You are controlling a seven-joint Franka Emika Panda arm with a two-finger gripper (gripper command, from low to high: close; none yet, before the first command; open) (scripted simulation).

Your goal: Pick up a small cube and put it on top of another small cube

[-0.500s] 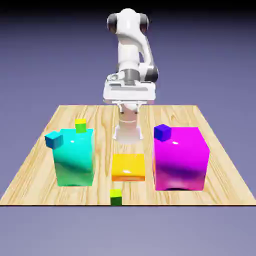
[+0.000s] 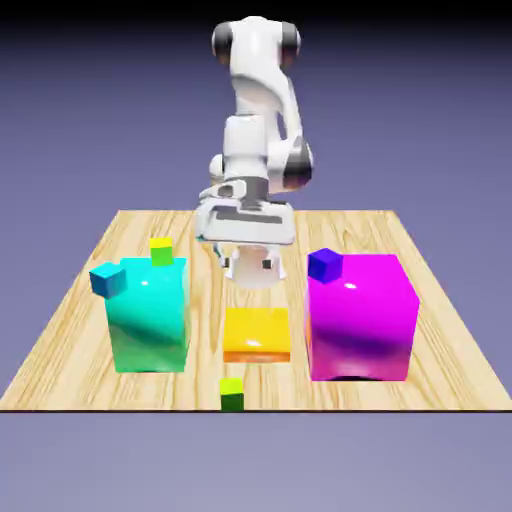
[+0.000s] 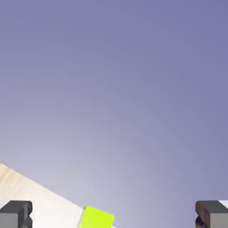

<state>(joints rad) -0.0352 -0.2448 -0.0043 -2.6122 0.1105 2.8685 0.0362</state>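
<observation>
One small yellow-green cube [image 2: 232, 393] lies near the table's front edge, in front of the orange block. The other small yellow-green cube [image 2: 161, 251] sits on top of the back edge of the big cyan block at the exterior view's left. My gripper [image 2: 246, 248] hangs tilted above the table's middle, far from both cubes, and holds nothing. In the hand view the two grey fingertips [image 3: 16, 214] stand wide apart, so the gripper is open. A yellow-green cube [image 3: 96, 218] shows between them at the bottom edge, close to the table's edge.
A big cyan block [image 2: 150, 314] carries a tiny teal-blue cube [image 2: 107, 279] at its left corner. A big magenta block [image 2: 360, 316] has a tiny dark blue cube [image 2: 324, 264] on top. Between them lies a flat orange block [image 2: 257, 334]. The wooden table [image 2: 60, 340] holds everything.
The hand has tilted, dropped a little and shifted toward the exterior view's left. The cubes and blocks have not moved.
</observation>
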